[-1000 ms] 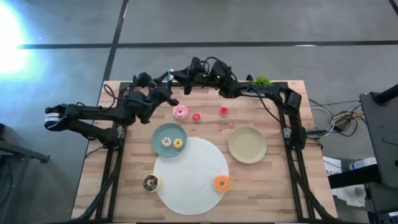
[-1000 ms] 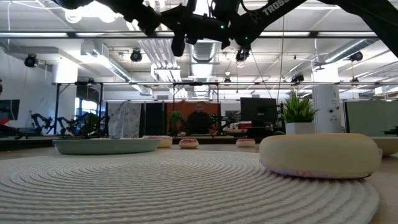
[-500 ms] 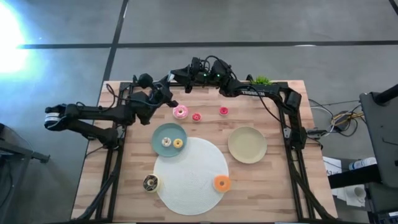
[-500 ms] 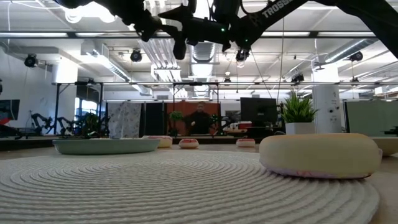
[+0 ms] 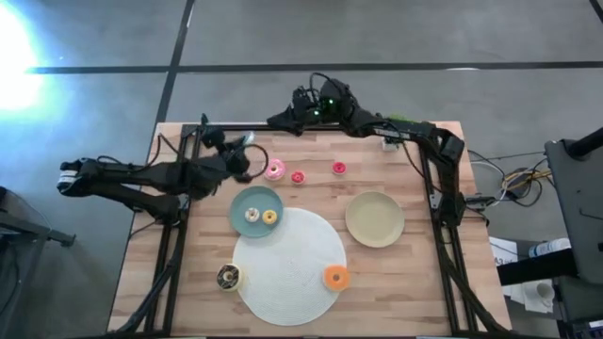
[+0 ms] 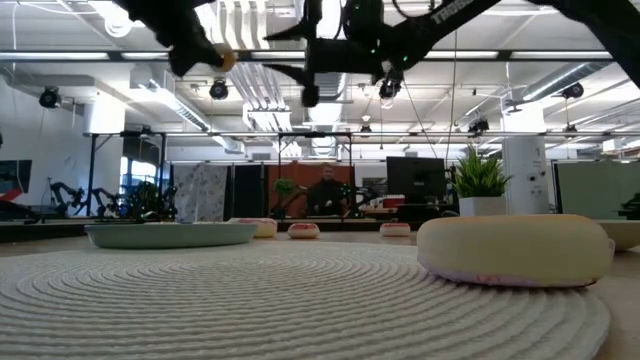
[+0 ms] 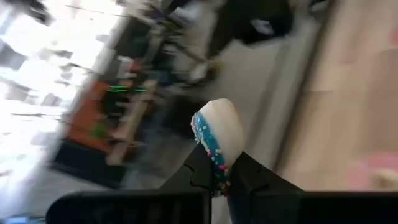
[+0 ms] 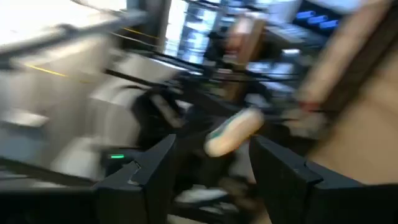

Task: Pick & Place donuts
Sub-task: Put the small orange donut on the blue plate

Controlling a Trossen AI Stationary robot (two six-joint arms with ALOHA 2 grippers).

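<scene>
My left gripper hovers over the table's far left part, shut on a cream donut with blue sprinkled frosting. My right gripper stands open above the far edge, facing that donut with nothing between its fingers. A pink-frosted donut and two tiny red ones lie on the wood. Two tiny donuts lie in the teal plate. An orange donut lies on the white mat, and a dark brown one lies beside it. My left gripper pinches the blue-frosted donut by one side of its ring between its two fingers. The rest of the donut stands out beyond the fingertips, edge-on between them. The arm reaches in from the table's left. The donut is lifted clear of the table.
An empty beige plate sits at the right. A small green plant stands at the far right corner. The arms' frame rails run along both table sides. In the low view a person shows in the room far behind the table.
The two grippers were together above the far edge. My left gripper has shut on the blue-frosted donut and drawn back with it toward the table's left and a little toward the near edge. My right gripper has opened and let go.
</scene>
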